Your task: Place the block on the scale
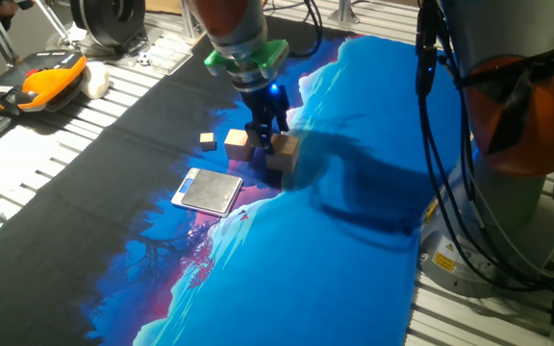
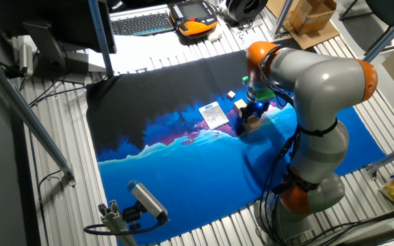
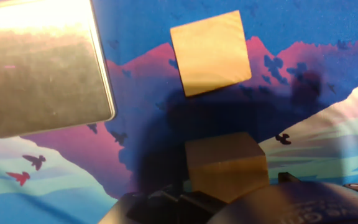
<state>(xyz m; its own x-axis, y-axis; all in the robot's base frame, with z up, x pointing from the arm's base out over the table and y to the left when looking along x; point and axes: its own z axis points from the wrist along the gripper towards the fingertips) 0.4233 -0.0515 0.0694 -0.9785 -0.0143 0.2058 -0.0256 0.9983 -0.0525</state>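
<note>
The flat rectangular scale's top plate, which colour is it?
Silvery grey metal plate, with a bright glare; the hand view shows it best.

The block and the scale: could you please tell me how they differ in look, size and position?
The block is a light-brown wooden cube; the scale is a flat rectangle with a silvery metal plate. The block is clearly narrower than the scale. The block sits in shadow right beside the claw; the scale lies apart from it, in the open. Both rest on the blue printed cloth.

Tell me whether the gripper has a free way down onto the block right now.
Probably yes. The gripper hangs right at the block, with nothing lying between them; the medium cube and scale sit off to the side. Whether it is already gripping is unclear.
</note>
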